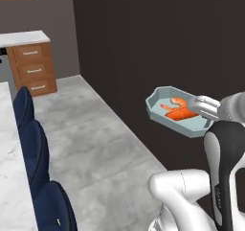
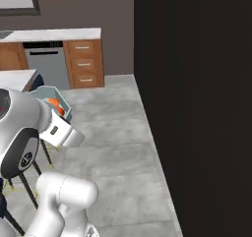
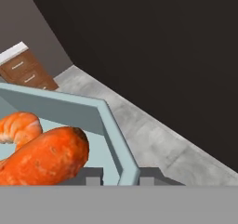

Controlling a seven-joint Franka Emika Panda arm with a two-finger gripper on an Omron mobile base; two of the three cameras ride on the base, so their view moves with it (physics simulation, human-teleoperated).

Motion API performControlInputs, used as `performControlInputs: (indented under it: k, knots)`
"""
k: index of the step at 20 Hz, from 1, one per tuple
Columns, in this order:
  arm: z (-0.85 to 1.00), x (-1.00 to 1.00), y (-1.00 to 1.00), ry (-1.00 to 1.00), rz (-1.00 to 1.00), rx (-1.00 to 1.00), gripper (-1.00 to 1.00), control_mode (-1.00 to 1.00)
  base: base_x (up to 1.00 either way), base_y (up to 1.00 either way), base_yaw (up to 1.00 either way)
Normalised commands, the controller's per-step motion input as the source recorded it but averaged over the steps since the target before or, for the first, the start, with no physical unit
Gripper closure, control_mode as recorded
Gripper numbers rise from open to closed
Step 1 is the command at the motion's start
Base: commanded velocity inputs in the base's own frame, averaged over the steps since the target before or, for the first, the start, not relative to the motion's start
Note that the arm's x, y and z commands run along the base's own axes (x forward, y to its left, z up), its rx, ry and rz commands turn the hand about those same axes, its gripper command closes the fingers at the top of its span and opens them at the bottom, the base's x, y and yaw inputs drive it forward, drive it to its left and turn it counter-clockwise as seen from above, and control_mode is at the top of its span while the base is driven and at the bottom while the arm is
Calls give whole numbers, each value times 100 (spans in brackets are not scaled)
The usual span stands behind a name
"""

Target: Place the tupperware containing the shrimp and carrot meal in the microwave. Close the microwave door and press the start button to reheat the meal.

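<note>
- i have the tupperware [image 1: 163,97] lifted in the air, well above the grey floor [image 1: 95,144], gripped at its near rim by the gripper [image 1: 195,106].
- in the hand view the rim wall of the tupperware [image 3: 122,153] runs down between the two fingertips [image 3: 94,173], so the jaws are closed to a narrow gap on that wall.
- the shrimp and carrot meal [image 1: 176,109] lies inside the tray: a curled shrimp [image 3: 16,126] behind a fat orange carrot chunk [image 3: 46,157], the two touching.
- in the right base view i see the tray [image 2: 45,92] poking out beyond the arm's white wrist, orange pieces [image 2: 55,105] just showing.
- a tall dark wall panel [image 1: 158,33] stands right beside the held tray.
- wooden drawers [image 1: 32,69] under a white counter [image 1: 21,37] sit far back; dark blue chair backs [image 1: 28,139] line a marble counter [image 1: 9,167] at left.
</note>
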Motion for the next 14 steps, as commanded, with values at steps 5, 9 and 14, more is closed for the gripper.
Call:
performControlInputs:
  k: [5, 9, 14]
  knots:
    - [0, 0, 0, 0, 0, 0, 100, 100, 100, 3, 0]
    - [0, 0, 0, 0, 0, 0, 100, 100, 100, 2, 0]
    - [0, 0, 0, 0, 0, 0, 100, 100, 100, 0, 0]
